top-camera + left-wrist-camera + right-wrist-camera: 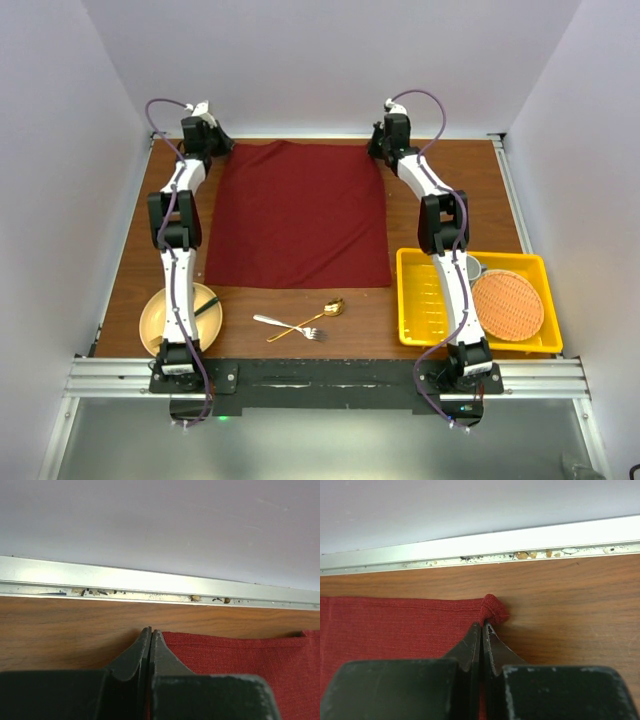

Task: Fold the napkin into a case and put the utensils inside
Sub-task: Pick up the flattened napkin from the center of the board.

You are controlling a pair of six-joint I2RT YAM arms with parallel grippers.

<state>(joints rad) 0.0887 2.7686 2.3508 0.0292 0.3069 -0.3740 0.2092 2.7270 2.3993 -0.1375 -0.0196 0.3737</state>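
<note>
Napkin (pixel 300 215) is seen spread flat at mid table (pixel 460 185), unfolded, far edge near the back rail. L gripper (pixel 218 148) is set at its far-left corner, fingers pressed tight together w/ the cloth edge running in under them: clamped on the napkin. R gripper (pixel 378 150) is clenched on the far-right corner; a small bunch of cloth is pushed up just past its tips in the wrist view. Fork (pixel 272 321) & gold spoon (pixel 322 311) are seen crossed on bare wood, just near of the napkin's front edge, apart from it. Yellow tray (pixel 412 300) w/ orange mat (pixel 507 304) is seen at right, beige plate (pixel 150 322) at left
</note>
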